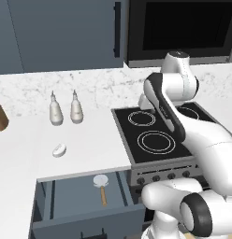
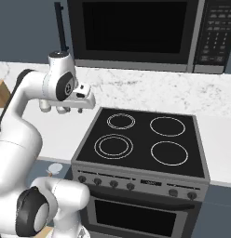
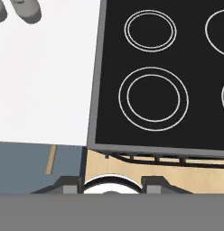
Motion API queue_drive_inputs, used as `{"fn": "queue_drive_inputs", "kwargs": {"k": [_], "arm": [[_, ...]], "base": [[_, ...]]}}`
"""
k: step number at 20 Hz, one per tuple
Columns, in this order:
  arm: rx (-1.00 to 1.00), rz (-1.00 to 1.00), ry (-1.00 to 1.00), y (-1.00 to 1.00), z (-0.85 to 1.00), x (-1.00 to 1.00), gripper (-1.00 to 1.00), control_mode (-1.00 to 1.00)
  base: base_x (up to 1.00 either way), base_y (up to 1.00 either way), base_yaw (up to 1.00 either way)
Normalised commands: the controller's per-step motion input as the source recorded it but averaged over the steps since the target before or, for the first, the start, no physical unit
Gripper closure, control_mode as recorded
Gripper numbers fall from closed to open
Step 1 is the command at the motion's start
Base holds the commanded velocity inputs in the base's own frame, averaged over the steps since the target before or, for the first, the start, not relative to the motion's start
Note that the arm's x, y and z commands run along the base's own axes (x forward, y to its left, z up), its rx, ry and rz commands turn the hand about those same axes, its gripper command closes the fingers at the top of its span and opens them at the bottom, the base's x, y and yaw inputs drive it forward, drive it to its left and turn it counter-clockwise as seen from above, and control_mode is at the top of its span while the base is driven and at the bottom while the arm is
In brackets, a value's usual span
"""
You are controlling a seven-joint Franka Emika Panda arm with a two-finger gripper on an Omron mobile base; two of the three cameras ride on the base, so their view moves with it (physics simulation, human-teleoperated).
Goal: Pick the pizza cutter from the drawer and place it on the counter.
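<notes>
White table (image 1: 94,140), slate-blue drawer (image 1: 80,200) open at 6 o'clock. Tan-handled, silver-wheeled pizza cutter (image 1: 102,187): light, stiff; take its handle. Your jaws are spread wide.

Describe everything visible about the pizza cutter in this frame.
The pizza cutter, a small implement with a round silvery-white wheel and a short tan wooden handle, lies flat in the open slate-blue drawer below the white counter. Its wheel points toward the counter, its handle toward the drawer front. Nothing grips it. The hand view shows its handle as a tan strip.
</notes>
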Motion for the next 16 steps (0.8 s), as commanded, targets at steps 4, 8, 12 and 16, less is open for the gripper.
{"fn": "queue_drive_inputs", "kwargs": {"k": [4, 8, 12, 16], "arm": [[-0.02, 0.01, -0.01, 0.00, -0.03, -0.40, -1.00, -1.00], [-0.09, 0.03, 0.00, 0.00, -0.12, -0.49, -1.00, -1.00], [-0.01, 0.01, 0.00, 0.00, -0.03, -0.33, -1.00, -1.00], [0.00, 0.00, 0.00, 0.00, 0.00, -0.04, -1.00, -1.00]], "base": [[0.00, 0.00, 0.00], [0.00, 0.00, 0.00], [0.00, 0.00, 0.00], [0.00, 0.00, 0.00]]}}
